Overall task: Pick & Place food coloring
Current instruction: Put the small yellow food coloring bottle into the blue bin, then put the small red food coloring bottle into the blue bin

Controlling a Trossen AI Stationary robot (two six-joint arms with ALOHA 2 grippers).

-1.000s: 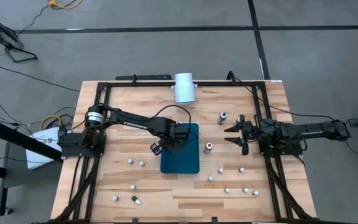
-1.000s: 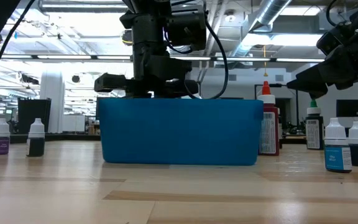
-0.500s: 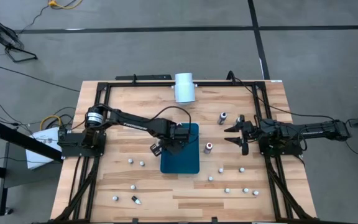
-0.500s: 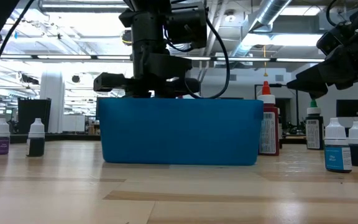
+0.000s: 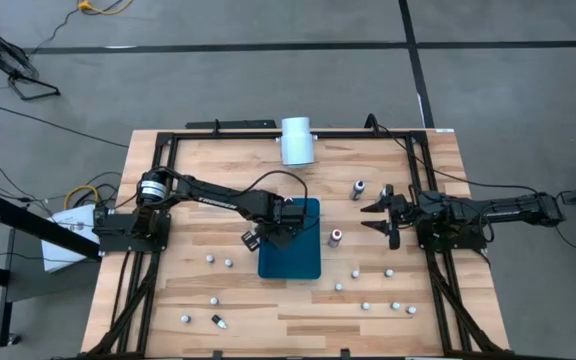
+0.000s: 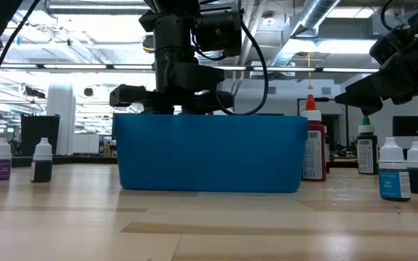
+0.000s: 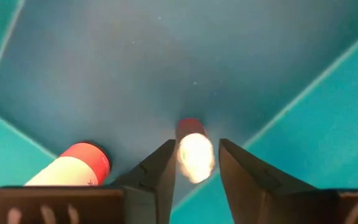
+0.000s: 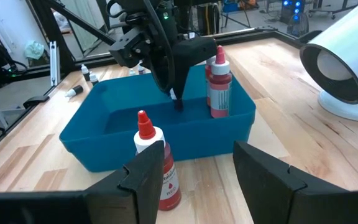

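A blue bin [image 5: 290,252] sits mid-worktop [image 5: 188,180], with a large white cylinder [image 5: 296,140] lying on its side near the far edge. Cables [image 5: 86,192] trail across the grey floor [image 5: 508,60].

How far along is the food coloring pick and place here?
Early. Two red bottles already stand in the blue bin. The left gripper is down in the bin with a red bottle at its tip. Left: the bottle beside the bin and many small bottles scattered over the table. The right gripper waits open.
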